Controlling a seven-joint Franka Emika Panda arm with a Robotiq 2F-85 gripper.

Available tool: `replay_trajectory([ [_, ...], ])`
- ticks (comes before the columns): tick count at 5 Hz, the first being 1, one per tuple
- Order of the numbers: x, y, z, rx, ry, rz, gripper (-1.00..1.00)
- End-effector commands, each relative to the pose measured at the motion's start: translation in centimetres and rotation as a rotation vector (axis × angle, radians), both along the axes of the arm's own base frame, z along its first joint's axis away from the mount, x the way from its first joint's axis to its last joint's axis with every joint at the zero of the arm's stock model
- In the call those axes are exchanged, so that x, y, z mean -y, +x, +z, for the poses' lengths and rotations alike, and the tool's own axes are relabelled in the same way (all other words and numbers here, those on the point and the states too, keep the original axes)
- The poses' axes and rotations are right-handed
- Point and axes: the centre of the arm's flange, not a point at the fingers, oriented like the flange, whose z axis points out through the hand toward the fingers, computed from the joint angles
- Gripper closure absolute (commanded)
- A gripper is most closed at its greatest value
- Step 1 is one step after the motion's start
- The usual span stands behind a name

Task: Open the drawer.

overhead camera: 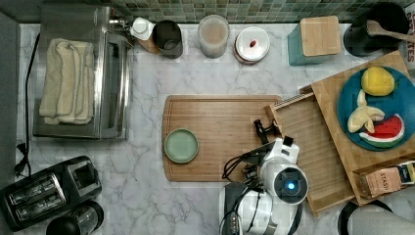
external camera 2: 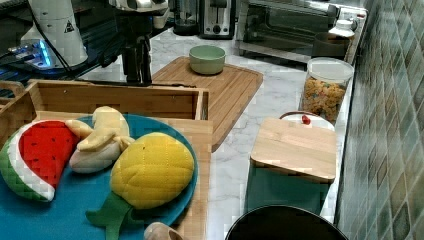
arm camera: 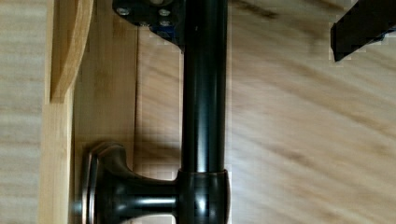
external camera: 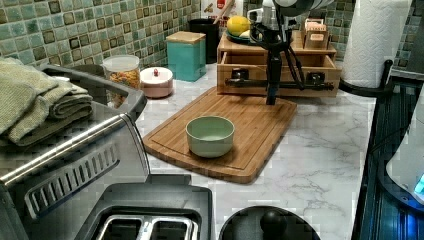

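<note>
Handle (arm camera: pixel 203 116): a rigid, smooth black bar, seen closest at the wrist (likely slippery); best gripped mid-length.
Drawer (overhead camera: pixel 313 142): stiff light wood, pulled out over the cutting board (overhead camera: pixel 220 137) edge.
Gripper (external camera: pixel 272 97): fingers fully open.

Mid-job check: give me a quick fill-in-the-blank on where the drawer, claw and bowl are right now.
1. The drawer is pulled ____, its grooved floor exposed.
2. The claw is at the drawer's black ____.
3. The green bowl sits on the cutting ____.
4. The fruit lies on a ____ plate.

Missing words: open; handle; board; blue
</note>
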Motion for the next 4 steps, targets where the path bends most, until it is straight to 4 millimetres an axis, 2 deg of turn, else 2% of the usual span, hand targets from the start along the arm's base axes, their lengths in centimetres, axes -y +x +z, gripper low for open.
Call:
replay_trajectory([
  [1,-10.1,-1.6,-1.7,-0.112,0.045,0.131,-1.00],
  [3,-15.7,-1.7,0.6,-0.173,0.137,0.006,-1.00],
  [4,-16.9,-1.2,2.2,-0.160,0.120,-0.043,-1.00],
])
